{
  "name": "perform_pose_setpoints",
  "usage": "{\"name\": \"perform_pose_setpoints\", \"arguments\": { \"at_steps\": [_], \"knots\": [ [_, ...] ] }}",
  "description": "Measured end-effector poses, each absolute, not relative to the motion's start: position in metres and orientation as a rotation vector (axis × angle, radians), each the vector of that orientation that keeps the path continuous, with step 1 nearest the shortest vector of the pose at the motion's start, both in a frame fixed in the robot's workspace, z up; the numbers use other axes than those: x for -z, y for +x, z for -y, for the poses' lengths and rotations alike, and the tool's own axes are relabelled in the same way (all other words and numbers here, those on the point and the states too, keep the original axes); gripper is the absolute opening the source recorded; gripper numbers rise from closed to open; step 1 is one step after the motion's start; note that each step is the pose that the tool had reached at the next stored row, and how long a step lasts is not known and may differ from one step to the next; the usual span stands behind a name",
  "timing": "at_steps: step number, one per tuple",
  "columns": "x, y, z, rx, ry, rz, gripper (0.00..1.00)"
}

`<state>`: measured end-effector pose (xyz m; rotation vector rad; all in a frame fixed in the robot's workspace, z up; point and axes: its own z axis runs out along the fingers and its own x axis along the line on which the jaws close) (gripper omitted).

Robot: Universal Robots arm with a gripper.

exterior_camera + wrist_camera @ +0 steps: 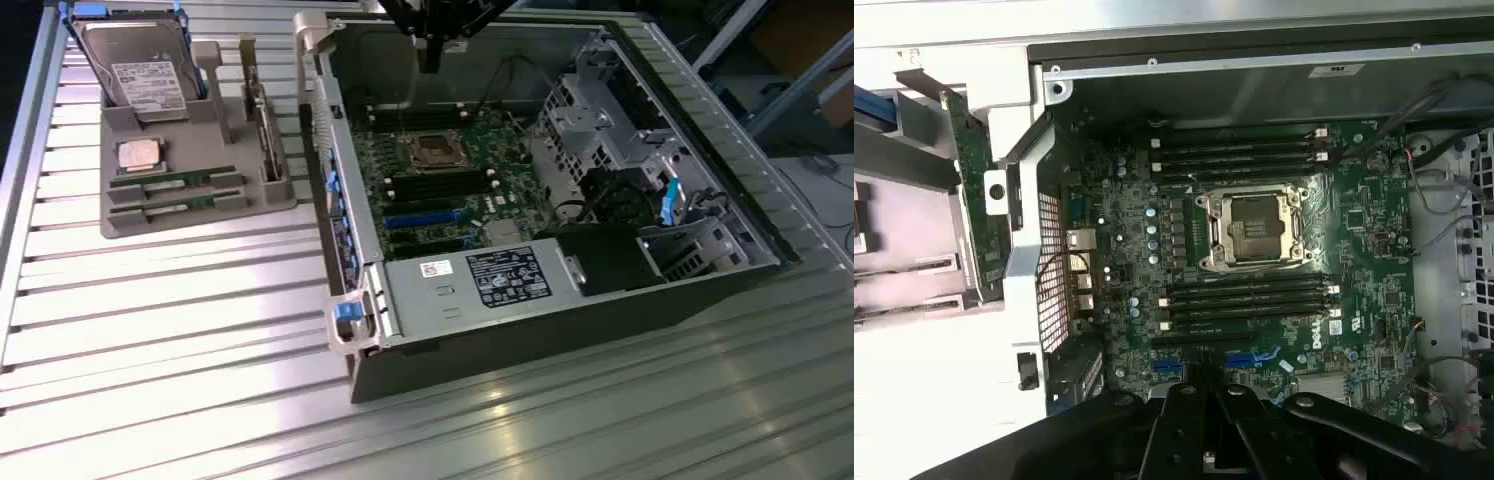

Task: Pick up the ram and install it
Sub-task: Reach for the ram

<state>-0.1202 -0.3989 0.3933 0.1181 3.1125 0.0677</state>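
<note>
Hovering over the computer case (pixel 441 300) is your gripper (pixel 430 66), clenched or released you cannot tell; both ram sticks (pixel 174 182) lie in the tray (pixel 200 222)

Arm (pixel 461 14) overhead, jaws closed, empty.

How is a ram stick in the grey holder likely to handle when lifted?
The ram stick looks thin and board-like, so probably stiff and light. Seated in slots of the grey holder, it should lift straight out; tilting might bind it.

Ram (pixel 175 181) (thin, green) rests in tray (pixel 160 222).
</note>
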Motion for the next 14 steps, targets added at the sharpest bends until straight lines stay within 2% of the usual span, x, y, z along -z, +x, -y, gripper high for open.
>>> {"name": "perform_pose_setpoints", "arguments": {
  "at_steps": [14],
  "knots": [
    [-0.393, -0.143, 0.399, -0.068, 0.118, -3.113, 0.11]
  ]
}}
